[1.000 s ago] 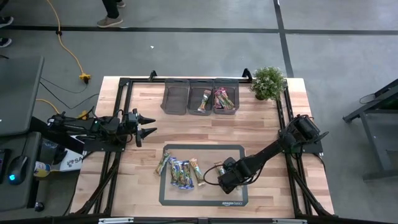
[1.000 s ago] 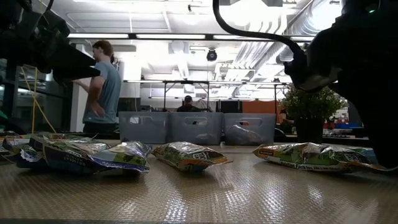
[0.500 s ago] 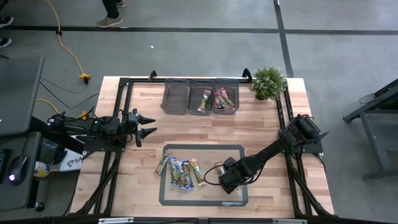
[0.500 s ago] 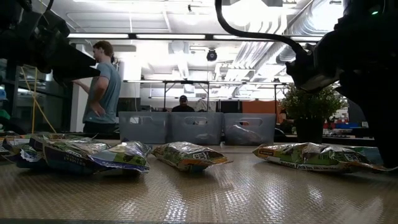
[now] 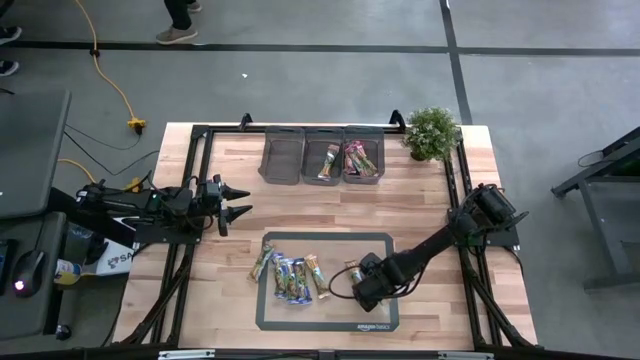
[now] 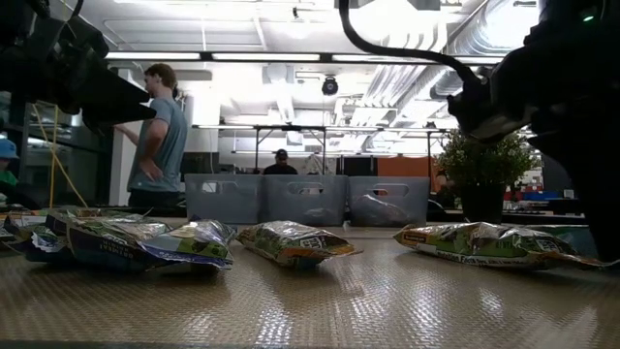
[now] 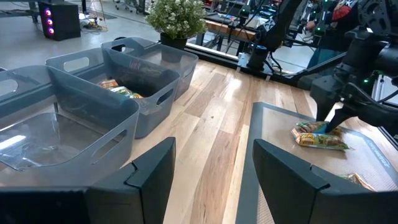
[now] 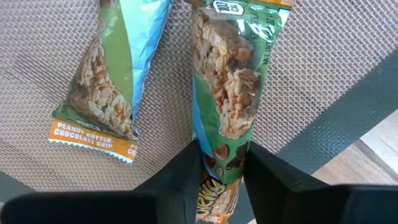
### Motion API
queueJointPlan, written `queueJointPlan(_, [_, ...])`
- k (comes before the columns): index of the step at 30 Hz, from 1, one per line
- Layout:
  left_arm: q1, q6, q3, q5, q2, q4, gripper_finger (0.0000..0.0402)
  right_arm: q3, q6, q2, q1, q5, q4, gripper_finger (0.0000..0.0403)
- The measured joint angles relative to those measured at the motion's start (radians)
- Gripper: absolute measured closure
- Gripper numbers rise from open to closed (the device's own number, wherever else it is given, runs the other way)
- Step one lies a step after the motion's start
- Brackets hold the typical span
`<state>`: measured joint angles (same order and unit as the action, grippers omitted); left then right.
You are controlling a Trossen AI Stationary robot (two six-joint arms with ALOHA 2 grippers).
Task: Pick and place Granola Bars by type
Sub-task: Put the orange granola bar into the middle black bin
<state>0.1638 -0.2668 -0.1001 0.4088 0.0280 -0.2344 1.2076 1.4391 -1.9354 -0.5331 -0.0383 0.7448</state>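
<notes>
My right gripper (image 8: 222, 186) is down on the dark mat (image 5: 375, 245), shut on a green-wrapped granola bar (image 8: 227, 93); it also shows in the high view (image 5: 352, 283). A blue-and-green bar (image 8: 106, 81) lies flat on the mat beside it. Several more bars (image 5: 290, 275) lie on the mat's left part. My left gripper (image 5: 240, 200) hangs open and empty over the table's left side. Three grey bins (image 5: 323, 160) stand at the far edge; the middle and right ones hold bars. My right gripper pinches the green bar's two long sides (image 8: 224, 155) between its two fingers, near one end of the bar. The fingers come from above, straight down. The bar lies flat on the mat (image 6: 484, 242).
A potted plant (image 5: 432, 132) stands at the far right corner beside the bins. Black frame rails (image 5: 200, 140) run along the table's edges. Bare wood lies between the mat and the bins. People stand in the room behind the table (image 6: 160, 136).
</notes>
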Motion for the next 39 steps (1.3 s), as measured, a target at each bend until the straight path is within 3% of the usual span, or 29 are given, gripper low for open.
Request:
queueJointPlan(14, [0.000, 0.000, 0.000, 0.000, 0.000, 0.000, 0.0190, -0.001, -0.008, 0.171, 0.004, 0.146, 0.012, 0.0329])
queueJointPlan(20, [0.000, 0.000, 0.000, 0.000, 0.000, 0.000, 0.0190, 0.000, -0.076, 0.229, 0.005, 0.298, -0.071, 0.0329])
queueJointPlan(29, [0.000, 0.000, 0.000, 0.000, 0.000, 0.000, 0.0190, 0.000, -0.389, 0.247, 0.006, 0.558, -0.298, 0.0329])
queueJointPlan(39, [0.000, 0.000, 0.000, 0.000, 0.000, 0.000, 0.0190, 0.000, -0.839, 0.248, 0.048, 0.635, -0.632, 0.0329])
